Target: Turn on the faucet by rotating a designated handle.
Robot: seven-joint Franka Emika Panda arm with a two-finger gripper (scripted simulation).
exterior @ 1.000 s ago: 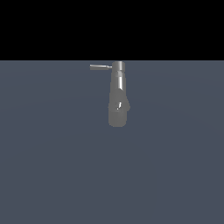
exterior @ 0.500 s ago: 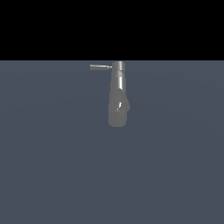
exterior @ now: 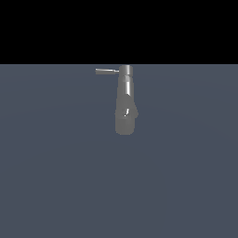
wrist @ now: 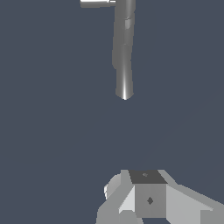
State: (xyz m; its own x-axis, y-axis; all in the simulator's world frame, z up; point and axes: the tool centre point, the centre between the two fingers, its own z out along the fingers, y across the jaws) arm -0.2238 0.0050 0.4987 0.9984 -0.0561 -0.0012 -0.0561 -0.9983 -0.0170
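Slate-blue worktop (exterior: 56,176) fills the lower part of the exterior view under a flat black band of background, with no walls or furniture to be made out. Only the wrist view shows the gripper (wrist: 148,199), as a blocky grey-and-white form at the picture's edge; its fingertips are cut off, so whether it is spread or pressed together cannot be told. It touches nothing and sits well apart from the faucet (exterior: 125,104), whose grey metallic body runs from a narrow end near the black band to a rounded, wider end nearer the camera, with a bright highlight along it. In the wrist view the faucet (wrist: 124,52) appears as a tapering cylinder ahead of the gripper. From the narrow end the handle (exterior: 107,71) projects as a thin rod toward the exterior view's left; the wrist view catches the handle (wrist: 97,3) at the frame edge. Judging by this, the turn is not yet begun: reaching, contacting and rotating all remain.
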